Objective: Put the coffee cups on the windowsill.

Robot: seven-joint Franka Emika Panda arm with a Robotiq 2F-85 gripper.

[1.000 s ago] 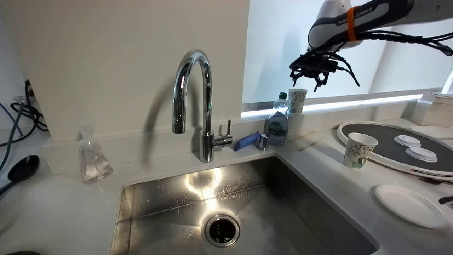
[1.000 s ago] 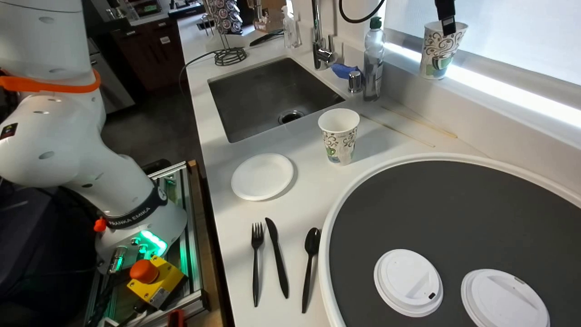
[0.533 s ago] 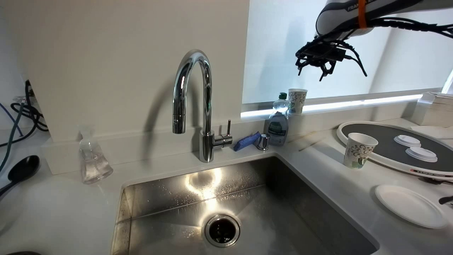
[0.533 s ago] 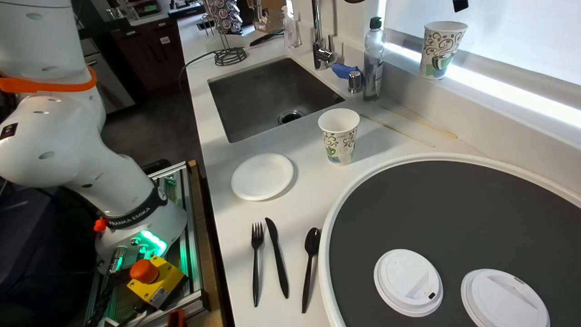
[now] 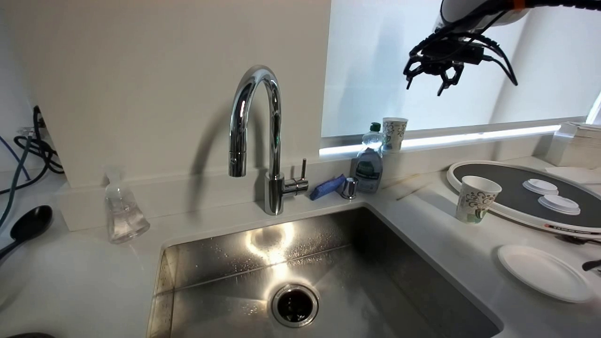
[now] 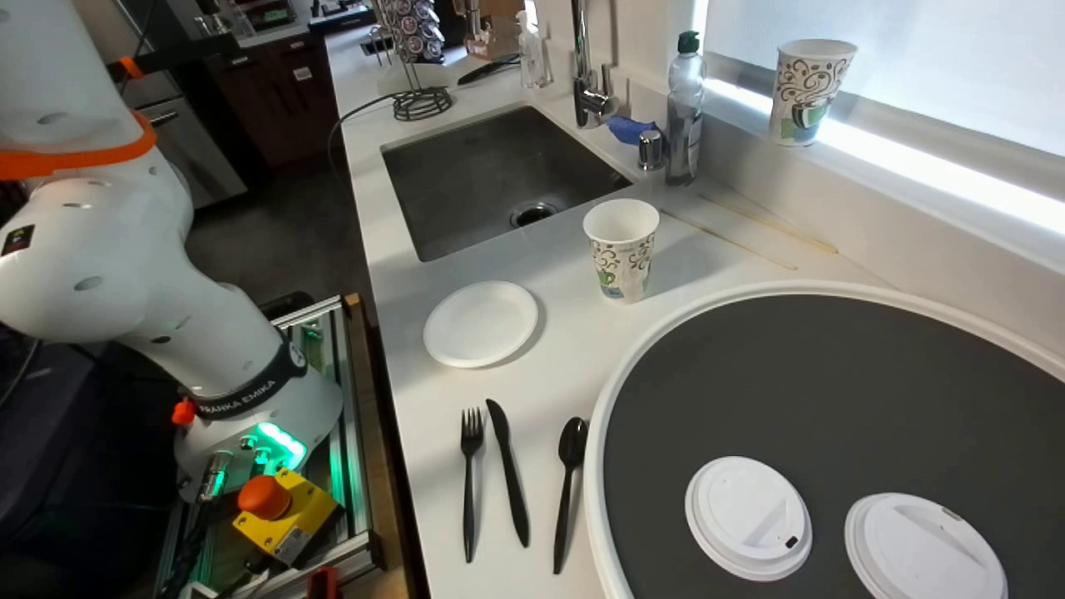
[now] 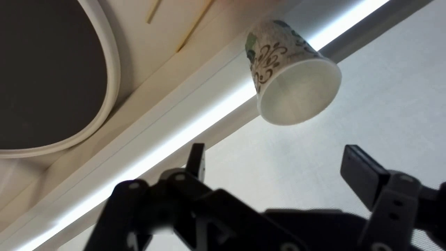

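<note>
One patterned off-white coffee cup (image 5: pixel 394 135) stands upright on the pale windowsill (image 5: pixel 474 140), behind the soap bottle. It also shows in an exterior view (image 6: pixel 807 98) and in the wrist view (image 7: pixel 275 59), where its open mouth faces the camera. The second coffee cup (image 6: pixel 622 258) stands upright on the countertop between the plate and the round board; it shows in both exterior views (image 5: pixel 476 201) but is out of the wrist view. My gripper (image 5: pixel 424 90) is open and empty, above and to the right of the cup on the sill. Its spread fingers show in the wrist view (image 7: pixel 278 161).
A dish soap bottle (image 6: pixel 685 116) and tap (image 5: pixel 274 141) stand by the sink (image 5: pixel 225 277). A white plate (image 6: pixel 481 324), black cutlery (image 6: pixel 509 474) and a round dark board (image 6: pixel 832 383) with two white lids (image 6: pixel 749 517) lie on the countertop. Two thin sticks (image 6: pixel 749 241) lie below the sill.
My open gripper has risen from just above the cup on the sill and moved to the right, leaving an exterior view. Both cups have stayed in place.
</note>
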